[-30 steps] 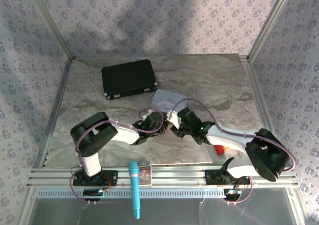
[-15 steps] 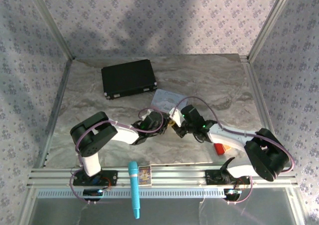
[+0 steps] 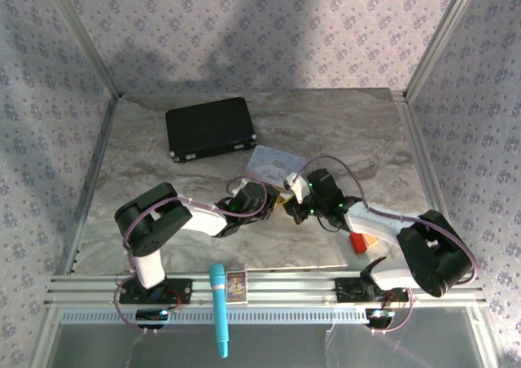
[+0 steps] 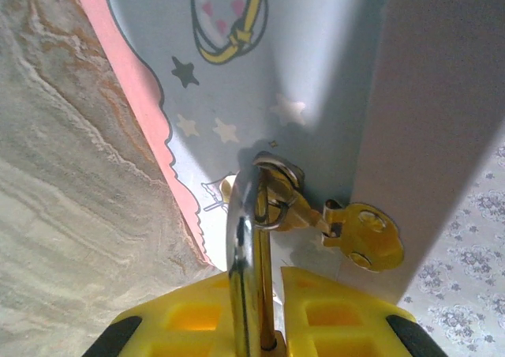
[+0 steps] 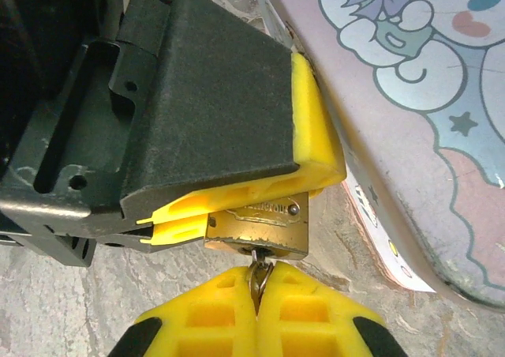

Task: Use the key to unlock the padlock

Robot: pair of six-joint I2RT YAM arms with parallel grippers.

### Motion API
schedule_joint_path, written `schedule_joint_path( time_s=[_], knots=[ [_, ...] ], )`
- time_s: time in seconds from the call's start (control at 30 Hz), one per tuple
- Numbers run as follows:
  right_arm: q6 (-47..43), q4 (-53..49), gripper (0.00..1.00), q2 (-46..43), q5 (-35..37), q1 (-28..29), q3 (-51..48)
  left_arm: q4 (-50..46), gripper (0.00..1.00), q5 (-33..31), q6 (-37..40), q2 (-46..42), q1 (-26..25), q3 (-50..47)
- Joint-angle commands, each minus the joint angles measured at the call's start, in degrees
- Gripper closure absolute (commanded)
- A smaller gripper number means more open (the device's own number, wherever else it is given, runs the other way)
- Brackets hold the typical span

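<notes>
Brass-gold padlock [image 5: 256, 229] sat gripped in your left pincer [image 4: 264, 290]; your right pincer [image 5: 256, 284] pinched the thin silvery metal key [image 5: 257, 264] at its tips.

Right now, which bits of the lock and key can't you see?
The key: right wrist view, mostly pinched in the right gripper and pushed into the padlock.
The padlock's body: left wrist view, buried inside the left gripper; its shackle pokes out.
Top view: both too tiny, tucked between the grippers.
Whether it has unlocked: cannot tell.
</notes>
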Motion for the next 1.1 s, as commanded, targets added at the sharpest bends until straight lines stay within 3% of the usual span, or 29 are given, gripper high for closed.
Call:
schedule_joint_path(
  time_s=[0.0,0.1,0.2,0.33,0.43,0.5,0.77,1.07],
  knots=[
    [1.97,1.20,0.93,-1.38,-1.11,-0.47,-0.49,-2.79,1.00,0.69,0.83,-1.44,-0.09,0.88],
    [3.43,1.69,0.80,-1.50,-1.10,-0.68,-0.76,-6.08,1.00,0.58,2.16,-2.30,-0.04,1.44],
    [5.03,1.71,0.58,-1.73,-0.27,-1.15,-0.91,-10.03,1.00,0.60,3.77,-3.23,0.30,1.81],
    [8.15,2.81,0.47,-2.71,0.18,-1.75,-1.59,-13.36,1.00,1.28,5.94,-3.16,1.05,1.88],
    [15.14,3.35,0.15,-3.70,4.04,-2.35,-1.79,-15.07,1.00,1.61,7.47,-2.89,1.28,1.67],
    [20.44,2.69,0.05,-3.61,7.58,-2.75,-1.28,-17.08,1.00,1.21,8.72,-3.16,1.36,1.86],
    [33.25,0.22,0.04,-0.15,13.17,-3.97,3.08,-23.34,1.00,0.01,12.91,-4.40,1.58,2.73],
    [33.60,-3.43,0.20,6.26,16.23,-4.12,7.27,-32.28,1.00,-0.56,21.88,-6.42,1.94,6.24]
  ],
)
